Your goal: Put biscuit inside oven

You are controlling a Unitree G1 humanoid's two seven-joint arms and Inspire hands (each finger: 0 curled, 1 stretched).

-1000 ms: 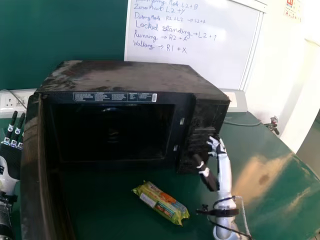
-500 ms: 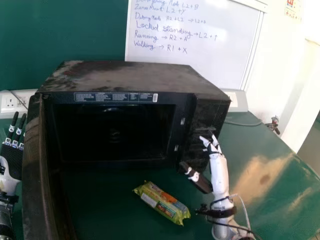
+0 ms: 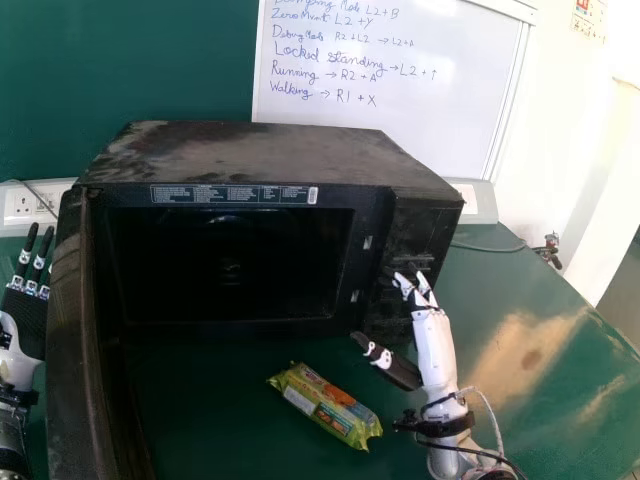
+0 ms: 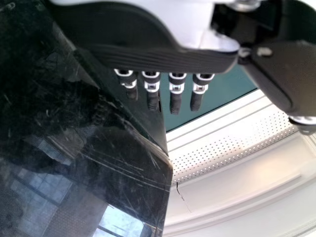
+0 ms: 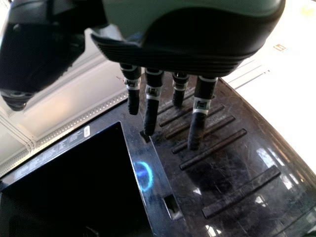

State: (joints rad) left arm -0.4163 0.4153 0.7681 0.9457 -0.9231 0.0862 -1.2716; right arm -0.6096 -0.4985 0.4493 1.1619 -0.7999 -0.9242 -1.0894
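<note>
Right hand (image 3: 433,345) has shifted left before the oven (image 3: 425,225).

Green wall (image 3: 120,80) and whiteboard (image 3: 400,60) back a glossy worktop (image 3: 515,385)

The dark green wall fills the left of the head view's background. Beside it, the whiteboard carries dark handwritten lines within a pale frame. A white wall (image 3: 555,110) continues on the right, with a red-marked paper (image 3: 588,18) high up. A white socket panel (image 3: 20,205) stands by the worktop's far left corner, a cable (image 3: 35,196) crossing it; pale casing (image 3: 478,200) sits behind the far edge towards the right. The green worktop's right edge slants away past a tan patch of glare (image 3: 525,350), near grey floor (image 3: 622,280). In the left wrist view, a white perforated strip (image 4: 222,153) runs beside pale bands. Bright light washes the right side.
</note>
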